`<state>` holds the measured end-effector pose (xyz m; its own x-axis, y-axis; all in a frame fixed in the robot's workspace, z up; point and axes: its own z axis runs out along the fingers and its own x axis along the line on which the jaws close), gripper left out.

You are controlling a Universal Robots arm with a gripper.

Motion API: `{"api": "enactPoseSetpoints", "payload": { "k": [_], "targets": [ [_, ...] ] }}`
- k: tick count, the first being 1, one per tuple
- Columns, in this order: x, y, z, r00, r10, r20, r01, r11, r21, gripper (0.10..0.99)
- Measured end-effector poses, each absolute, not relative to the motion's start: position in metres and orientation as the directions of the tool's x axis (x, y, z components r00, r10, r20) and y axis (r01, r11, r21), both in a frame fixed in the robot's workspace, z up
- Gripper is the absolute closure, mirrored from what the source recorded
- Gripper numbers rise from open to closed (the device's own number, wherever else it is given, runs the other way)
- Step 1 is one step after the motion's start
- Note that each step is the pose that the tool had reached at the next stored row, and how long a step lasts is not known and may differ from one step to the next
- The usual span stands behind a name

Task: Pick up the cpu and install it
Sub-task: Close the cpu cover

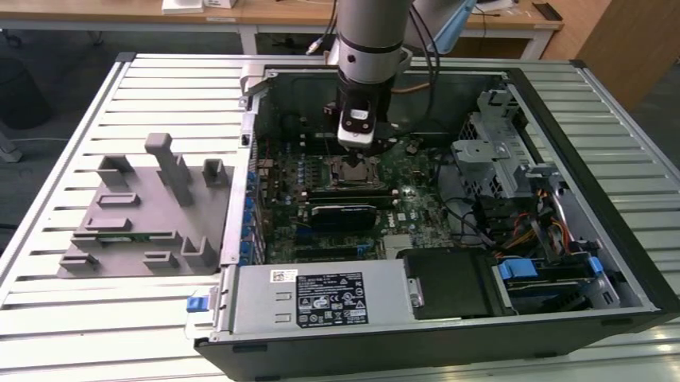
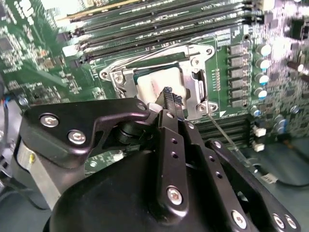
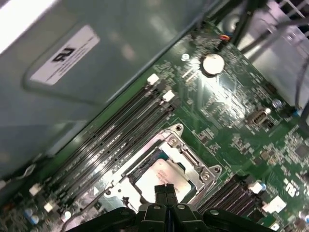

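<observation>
1. Currently, exterior view: your arm reaches down into the open computer case, which lies on the slatted table. The gripper hangs just above the socket on the motherboard. A grey fixture tray lies on the table beside the case, toward the exterior view's left. A power-supply box sits in the case corner nearest the camera.

2. Second wrist view: your claw's fingertips are pressed together, with nothing pinched between them. The cpu lies flat inside the socket's metal frame, silver top up, directly beyond the fingertips. You cannot tell whether the tips touch it. Memory slots run alongside the socket.

3. First wrist view: you see both fingertips meeting side by side over one edge of the cpu. The chip rests square within the socket, apart from the claw's grasp. Memory slots run along one side of the socket, and a coin cell sits well apart on the board.
</observation>
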<state>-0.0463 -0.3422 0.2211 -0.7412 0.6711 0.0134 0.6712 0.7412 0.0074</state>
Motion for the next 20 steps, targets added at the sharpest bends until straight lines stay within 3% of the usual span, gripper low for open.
{"api": "enactPoseSetpoints", "payload": {
  "k": [20],
  "targets": [
    [-0.0463, -0.3423, 0.2203, -0.931, 0.364, 0.012, 0.364, 0.931, 0.006, 0.980]
  ]
}}
